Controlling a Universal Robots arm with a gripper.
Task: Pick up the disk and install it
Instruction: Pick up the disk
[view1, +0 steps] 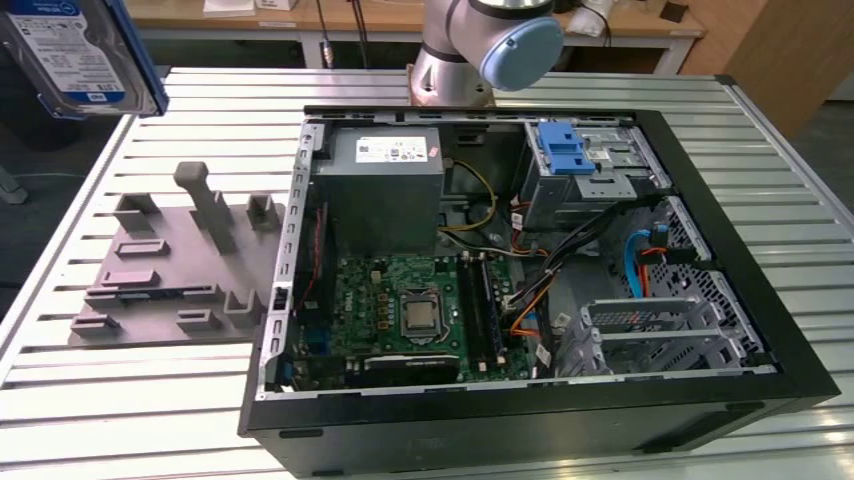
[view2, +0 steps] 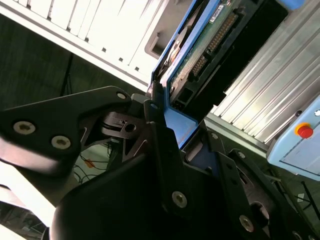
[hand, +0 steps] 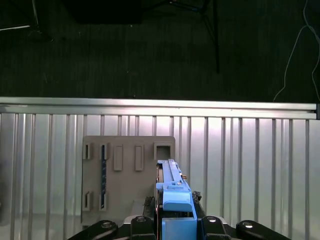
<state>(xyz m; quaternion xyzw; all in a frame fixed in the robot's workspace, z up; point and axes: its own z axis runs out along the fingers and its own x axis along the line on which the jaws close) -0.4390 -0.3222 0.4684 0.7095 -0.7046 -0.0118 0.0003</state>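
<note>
**Pincer clamps the disk aloft**

The black pincer (hand: 175, 222) is closed tight on the flat faces of the blue-framed silver rectangular hard disk (hand: 172, 182). The disk stands on edge, its long axis running straight out from the pincer. It hangs above the slatted metal desk (view1: 134, 400), at the exterior view's left, apart from the open black computer case (view1: 747, 400).
</note>
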